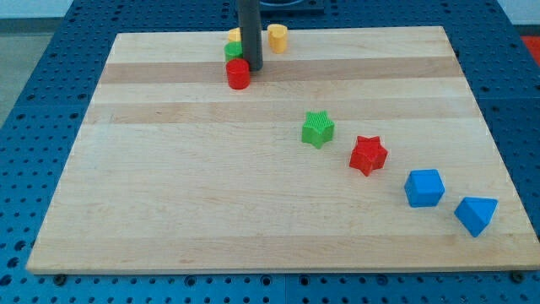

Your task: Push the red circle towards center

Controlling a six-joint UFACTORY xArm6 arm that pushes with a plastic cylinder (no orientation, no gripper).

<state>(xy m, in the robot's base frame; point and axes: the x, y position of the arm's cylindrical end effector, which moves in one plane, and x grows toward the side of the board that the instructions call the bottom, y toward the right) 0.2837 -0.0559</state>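
Red circle sits far back and slightly left of centre on the bench; my tip touches its far-right edge. No claw exists, so its state cannot be told. I should push nearward and rightward, short of the green star.

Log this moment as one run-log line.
tip at red circle, its upper-right edge | green block and yellow blocks behind | red circle near board's top, not centred
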